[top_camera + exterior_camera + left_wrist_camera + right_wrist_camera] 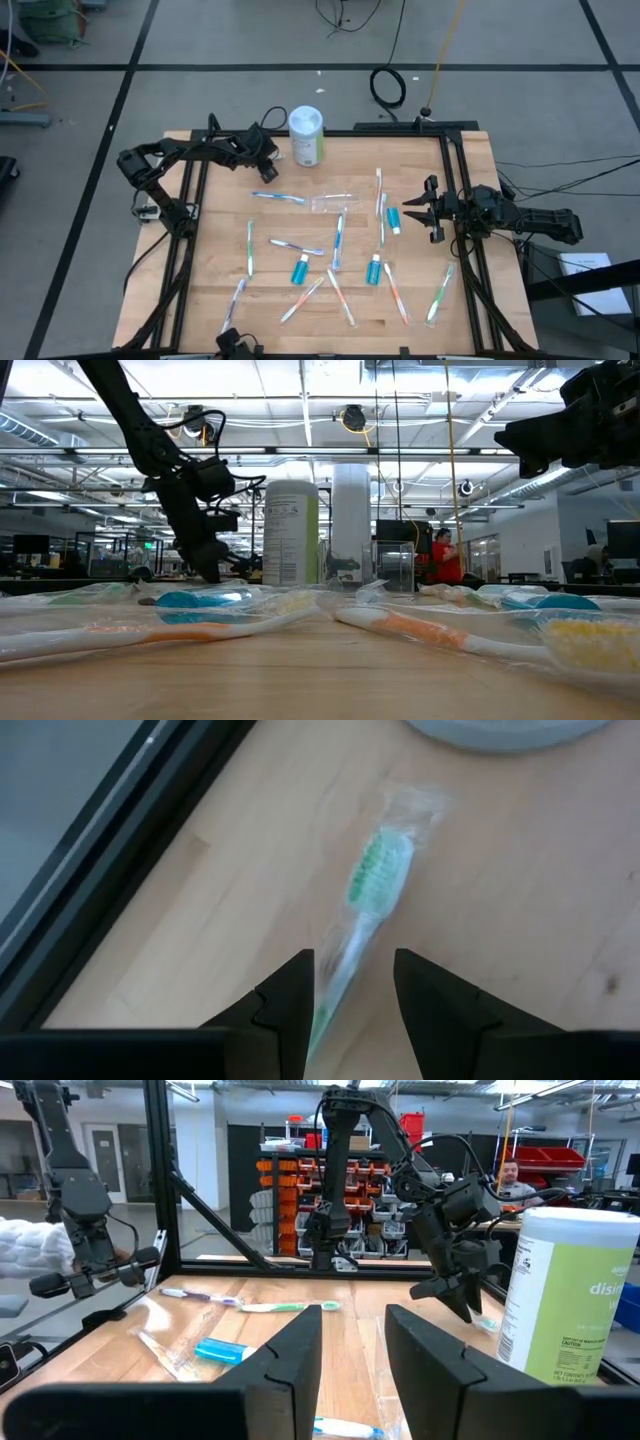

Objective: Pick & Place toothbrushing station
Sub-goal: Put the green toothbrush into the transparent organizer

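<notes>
Toothbrushing items lay scattered over the wooden table point(210, 260), none of them lifted. Left gripper point(268, 172) was low at the far left part of the table, just beside the white canister with green label point(307, 135). Its fingers point(290, 995) were spread and not clamping. A green-bristled toothbrush point(372, 890) in a clear wrapper lay flat on the wood, its handle running into the gap between them with space on both sides; cannot tell if either finger touched it. The brush head pointed toward the canister base.

Right gripper point(428, 212) hung above the right side of the table, well off the surface in the low view, jaws parted with nothing between them, facing the table's middle.

Other toothbrushes:
- blue toothbrush point(278, 197) near the left gripper
- green toothbrush point(250, 247) toward the left
- more around the centre and near edge, e.g. point(338, 240), point(303, 297), point(397, 293), point(440, 292)

Three teal toothpaste tubes point(299, 268) point(374, 269) point(393, 220): two lay near the middle, the third just beside the right gripper's fingertips and apart from them.

Clear plastic cup point(332, 203) sat around the table's centre, between the two grippers; upright or on its side, cannot tell
</notes>
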Motion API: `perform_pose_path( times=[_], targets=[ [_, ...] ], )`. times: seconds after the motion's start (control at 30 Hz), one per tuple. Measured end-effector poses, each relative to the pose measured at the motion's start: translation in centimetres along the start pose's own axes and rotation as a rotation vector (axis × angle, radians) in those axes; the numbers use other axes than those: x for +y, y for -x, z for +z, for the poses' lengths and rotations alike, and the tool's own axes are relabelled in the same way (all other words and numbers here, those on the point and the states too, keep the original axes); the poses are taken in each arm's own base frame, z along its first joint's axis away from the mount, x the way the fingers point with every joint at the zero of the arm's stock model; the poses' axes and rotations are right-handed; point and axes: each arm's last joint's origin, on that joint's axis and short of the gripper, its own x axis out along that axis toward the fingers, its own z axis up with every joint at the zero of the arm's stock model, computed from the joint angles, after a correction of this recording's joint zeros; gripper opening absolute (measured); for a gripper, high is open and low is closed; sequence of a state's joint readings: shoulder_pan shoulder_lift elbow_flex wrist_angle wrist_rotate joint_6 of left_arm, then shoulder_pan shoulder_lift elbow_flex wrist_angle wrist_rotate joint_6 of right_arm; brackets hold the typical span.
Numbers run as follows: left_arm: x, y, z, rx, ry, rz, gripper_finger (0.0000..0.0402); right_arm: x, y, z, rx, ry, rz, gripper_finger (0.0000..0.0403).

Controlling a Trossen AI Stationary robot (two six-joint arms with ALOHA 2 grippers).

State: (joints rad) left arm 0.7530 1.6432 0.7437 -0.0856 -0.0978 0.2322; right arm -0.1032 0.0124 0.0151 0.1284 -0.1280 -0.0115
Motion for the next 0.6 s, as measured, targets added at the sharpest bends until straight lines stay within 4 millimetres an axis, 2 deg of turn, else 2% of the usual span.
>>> perform_pose_path(
  times=[0.23,0.4,0.6],
  targets=[
    [0.2,-0.1,-0.2,0.001,-0.03,0.017,0.0145,0.0,0.0,0.0,-0.002,0.0,0.0,0.0105],
    [0.4,-1.0,-0.6,0.026,0.043,-0.016,0.0145,0.0,0.0,0.0,-0.002,0.002,0.0,0.0105],
    [0.2,-1.8,-1.1,0.078,0.021,0.025,0.0141,0.0,0.0,0.0,0.004,0.001,0.003,0.0105]
  ],
)
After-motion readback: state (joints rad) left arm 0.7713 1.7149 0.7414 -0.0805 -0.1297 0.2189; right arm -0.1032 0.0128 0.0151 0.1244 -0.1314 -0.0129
